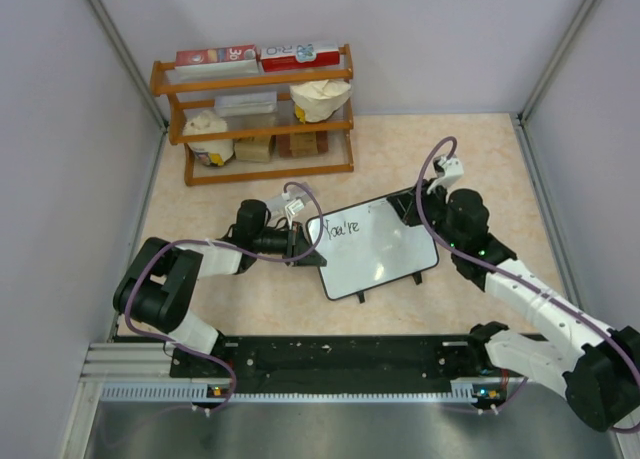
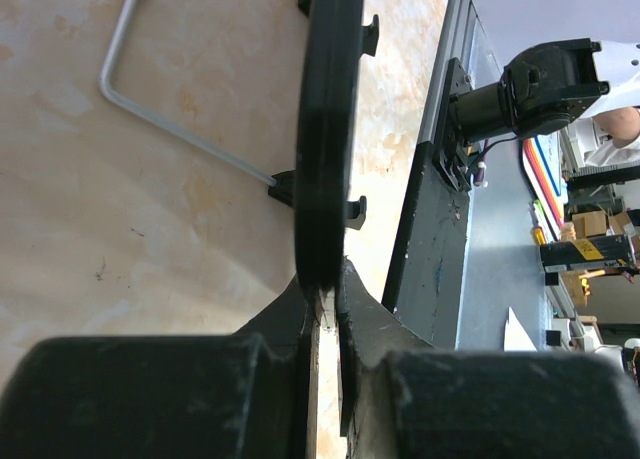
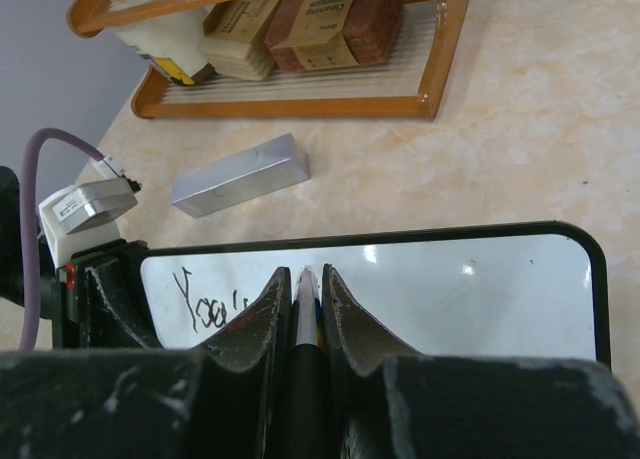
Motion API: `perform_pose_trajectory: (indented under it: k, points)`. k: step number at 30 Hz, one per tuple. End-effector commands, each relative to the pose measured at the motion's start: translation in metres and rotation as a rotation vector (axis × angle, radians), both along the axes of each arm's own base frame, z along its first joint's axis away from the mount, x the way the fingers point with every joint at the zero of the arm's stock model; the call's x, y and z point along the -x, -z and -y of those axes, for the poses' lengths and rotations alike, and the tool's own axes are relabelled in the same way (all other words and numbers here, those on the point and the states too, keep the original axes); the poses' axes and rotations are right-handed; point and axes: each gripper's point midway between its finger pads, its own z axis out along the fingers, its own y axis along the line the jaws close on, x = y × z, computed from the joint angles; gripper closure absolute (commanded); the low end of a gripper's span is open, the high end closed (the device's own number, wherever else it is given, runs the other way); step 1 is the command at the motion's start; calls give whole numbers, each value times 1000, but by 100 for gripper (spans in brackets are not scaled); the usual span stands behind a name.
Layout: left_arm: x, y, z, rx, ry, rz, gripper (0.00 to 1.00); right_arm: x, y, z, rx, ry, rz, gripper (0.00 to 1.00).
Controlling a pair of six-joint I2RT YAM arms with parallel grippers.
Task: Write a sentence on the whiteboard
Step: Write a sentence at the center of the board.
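Note:
The whiteboard (image 1: 385,254) lies tilted mid-table with a thin black frame; it also shows in the right wrist view (image 3: 450,299). Black script reading "You're" (image 1: 340,228) is at its top left, also in the right wrist view (image 3: 205,304). My left gripper (image 1: 300,245) is shut on the board's left edge; the left wrist view shows the frame edge-on (image 2: 325,129) between its jaws (image 2: 328,299). My right gripper (image 1: 425,201) is at the board's far right corner, shut on a marker (image 3: 308,309) with a white and black barrel, held above the board.
A wooden shelf rack (image 1: 258,114) with boxes and bags stands at the back left. A small silver box (image 1: 282,203) lies just beyond the board's left corner, also in the right wrist view (image 3: 240,175). A black rail (image 1: 330,357) runs along the near edge.

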Motion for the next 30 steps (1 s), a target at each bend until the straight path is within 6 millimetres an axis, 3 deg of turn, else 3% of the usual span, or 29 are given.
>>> perform_pose_trajectory:
  k: [1, 22, 30]
  points:
    - [6, 3, 0, -2, 24, 13, 100, -2, -41, 5, -55, 24, 97, 100]
    - [5, 3, 0, -2, 22, 16, 100, -11, -43, 5, -55, 44, 97, 100]
    - [5, 2, 0, -2, 24, 19, 100, -14, -28, 1, -32, 33, 59, 100]
